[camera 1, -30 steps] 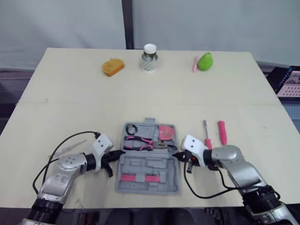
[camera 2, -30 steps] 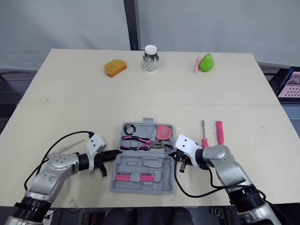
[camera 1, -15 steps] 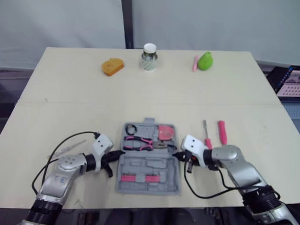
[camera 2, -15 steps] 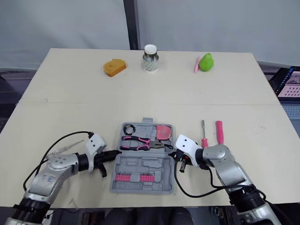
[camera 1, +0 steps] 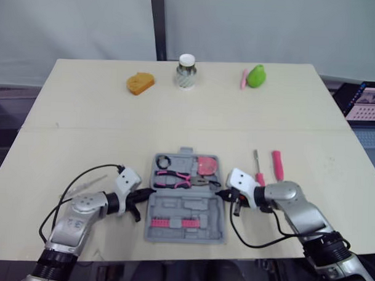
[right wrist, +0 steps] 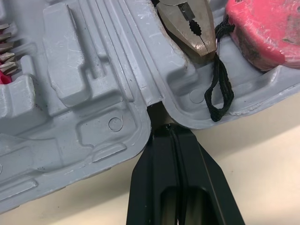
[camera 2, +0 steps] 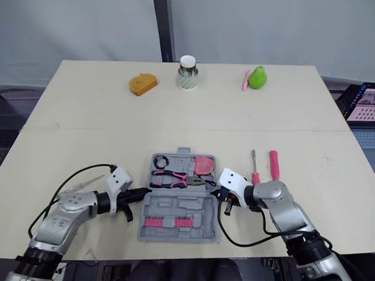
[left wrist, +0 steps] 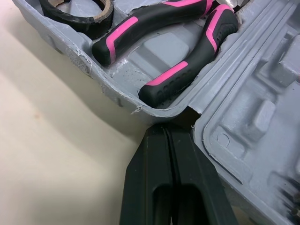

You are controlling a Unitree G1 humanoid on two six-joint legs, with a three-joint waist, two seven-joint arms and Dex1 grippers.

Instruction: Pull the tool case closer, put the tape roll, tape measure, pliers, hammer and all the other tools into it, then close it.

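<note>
Wrist views: left gripper (left wrist: 169,130) and right gripper (right wrist: 170,127), fingers closed and empty, sit at the 9 and 3 o'clock hinge notches of the grey moulded-plastic tool case (left wrist: 255,117); it is probably stiff and light, so hook and drag it there.

The tool case (camera 1: 186,205) lies near the table's (camera 1: 176,115) front edge, pliers (camera 1: 173,178) inside, a screwdriver (camera 1: 258,169) to its right.

Grey tool case (camera 1: 186,205) open flat; pliers (camera 1: 172,178), tape roll (camera 1: 163,160), probably tape measure (camera 1: 206,165) inside.
</note>
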